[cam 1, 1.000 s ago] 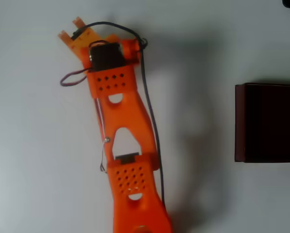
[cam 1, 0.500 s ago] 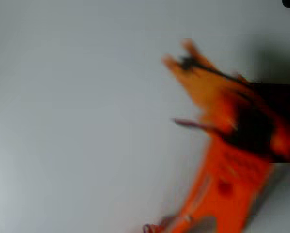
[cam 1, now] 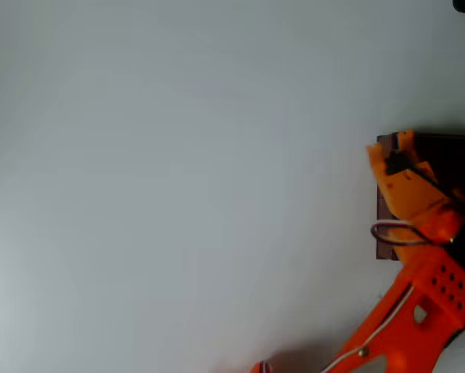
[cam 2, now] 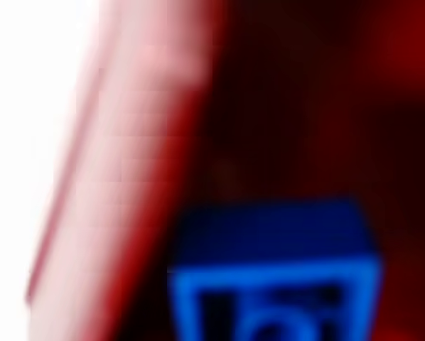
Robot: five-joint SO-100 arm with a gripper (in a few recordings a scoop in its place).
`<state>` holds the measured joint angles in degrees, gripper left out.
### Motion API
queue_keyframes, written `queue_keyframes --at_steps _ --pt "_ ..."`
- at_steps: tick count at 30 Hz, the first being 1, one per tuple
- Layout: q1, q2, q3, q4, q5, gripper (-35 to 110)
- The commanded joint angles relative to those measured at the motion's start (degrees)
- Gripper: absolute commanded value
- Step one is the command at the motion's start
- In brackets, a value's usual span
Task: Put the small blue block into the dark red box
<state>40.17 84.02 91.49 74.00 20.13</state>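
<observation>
In the wrist view the small blue block [cam 2: 273, 277] sits blurred and very close at the bottom centre, held at the gripper's tip. Behind it are the dark red box's pale-lit wall [cam 2: 141, 177] and its dark inside. In the overhead view the orange gripper [cam 1: 388, 144] reaches in from the lower right. Its tips hang over the left wall of the dark red box [cam 1: 454, 159] near the far left corner. The block is hidden under the gripper in that view.
The box lies at the right edge of the overhead view and is partly cut off. The pale table [cam 1: 178, 194] stretches bare to the left. A wire loop [cam 1: 388, 233] hangs off the gripper.
The arm has swung quickly from the upper left of the table across to the right. Its gripper now hangs over the box's left wall.
</observation>
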Motion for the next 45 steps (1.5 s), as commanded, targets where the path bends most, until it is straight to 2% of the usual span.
queue_keyframes --at_steps 1,6,11,15,18,24,28,29,31,37,41,45 --pt "-1.2 -2.0 -0.6 -1.1 2.1 19" --pt "-2.9 0.0 1.8 -1.8 1.4 22" --pt "-4.7 13.2 8.8 0.0 -0.5 20" --pt "-8.0 25.8 12.7 6.2 -1.6 17" --pt "-11.9 37.2 17.8 10.0 -0.8 6" --pt "-25.5 65.4 37.1 9.7 3.6 0" --pt "-38.5 88.5 51.3 6.9 -5.3 0" --pt "-42.2 95.3 54.8 7.2 -8.6 0" --pt "-46.6 108.0 61.0 10.9 -9.2 1" --pt "-58.0 106.4 66.5 8.3 -13.4 0" --pt "-61.1 108.2 74.2 4.9 -21.4 0" --pt "-62.1 108.2 78.6 3.4 -23.2 0"
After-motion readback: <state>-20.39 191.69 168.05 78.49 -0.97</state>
